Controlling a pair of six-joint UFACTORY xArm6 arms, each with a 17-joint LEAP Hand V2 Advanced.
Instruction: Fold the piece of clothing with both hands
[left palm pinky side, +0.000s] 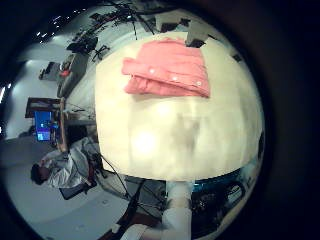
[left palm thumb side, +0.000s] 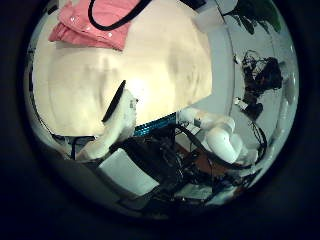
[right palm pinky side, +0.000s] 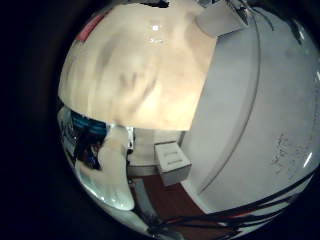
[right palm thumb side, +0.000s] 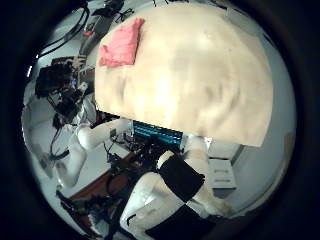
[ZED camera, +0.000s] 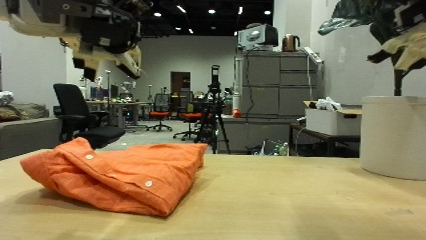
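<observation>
An orange-pink shirt (ZED camera: 127, 170) with small white buttons lies folded in a thick bundle on the tan table (ZED camera: 306, 205), under my left hand. My left hand (ZED camera: 87, 28) hangs high above it, fingers relaxed, holding nothing. My right hand (ZED camera: 389, 25) is high over the other end of the table, fingers relaxed and empty. The shirt also shows in the left little finger side palm view (left palm pinky side: 168, 68), the left thumb side palm view (left palm thumb side: 88, 25) and the right thumb side palm view (right palm thumb side: 122, 43), far from each palm.
A white cylindrical container (ZED camera: 394, 136) stands on the table below my right hand. The table edge (right palm thumb side: 160, 122) runs close to the arm bases. A grey cabinet (ZED camera: 260, 95) and an office chair (ZED camera: 73, 110) stand behind the table.
</observation>
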